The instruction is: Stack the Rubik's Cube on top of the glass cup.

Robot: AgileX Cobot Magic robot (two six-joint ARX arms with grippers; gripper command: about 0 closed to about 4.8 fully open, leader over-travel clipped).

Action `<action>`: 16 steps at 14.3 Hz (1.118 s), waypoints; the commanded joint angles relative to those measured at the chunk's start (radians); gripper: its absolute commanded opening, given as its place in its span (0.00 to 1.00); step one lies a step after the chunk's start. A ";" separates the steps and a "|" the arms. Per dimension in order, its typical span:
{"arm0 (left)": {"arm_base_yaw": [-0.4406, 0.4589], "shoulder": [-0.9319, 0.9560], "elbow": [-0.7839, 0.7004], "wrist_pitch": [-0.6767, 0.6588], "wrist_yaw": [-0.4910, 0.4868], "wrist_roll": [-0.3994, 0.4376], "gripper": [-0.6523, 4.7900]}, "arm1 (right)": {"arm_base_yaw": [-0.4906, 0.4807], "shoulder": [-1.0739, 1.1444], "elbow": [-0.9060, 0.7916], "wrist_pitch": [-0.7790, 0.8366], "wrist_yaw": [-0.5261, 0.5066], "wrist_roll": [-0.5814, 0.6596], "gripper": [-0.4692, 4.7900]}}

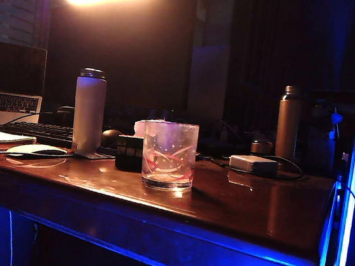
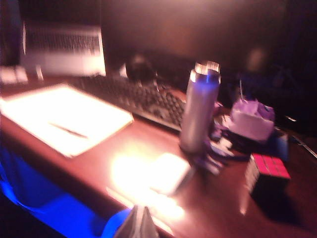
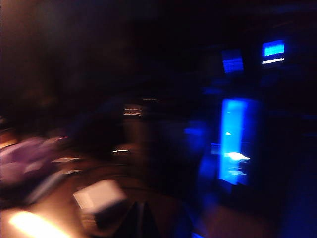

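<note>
A: Left gripper [image 2: 137, 220]?
B: Closed to a point at the frame's near edge, over the table [image 2: 208, 208] edge, holding nothing, touching nothing.
A: Right gripper [image 3: 140, 218]?
B: Dark and smeared by blur; closed. Seen just right of a blurred white box [image 3: 99, 196].
A: Cube?
B: Rubik's Cube [image 1: 129, 152] on the table, just beside the glass cup [image 1: 168, 155], behind its left side. Cup upright, near the front edge. Neither gripper visible in the exterior view.

Left gripper [image 2: 137, 220] closed; right gripper [image 3: 140, 218] seemingly closed.
</note>
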 commanded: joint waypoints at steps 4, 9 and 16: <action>-0.002 0.551 0.577 -0.062 0.263 0.172 0.11 | 0.115 0.521 0.433 -0.189 -0.350 -0.014 0.09; -0.003 0.876 0.814 -0.307 0.527 0.198 0.11 | 0.378 0.782 0.615 -0.459 -0.412 -0.298 0.09; -0.082 1.115 0.833 -0.240 0.461 0.185 0.11 | 0.469 0.871 0.615 -0.542 -0.411 -0.351 0.09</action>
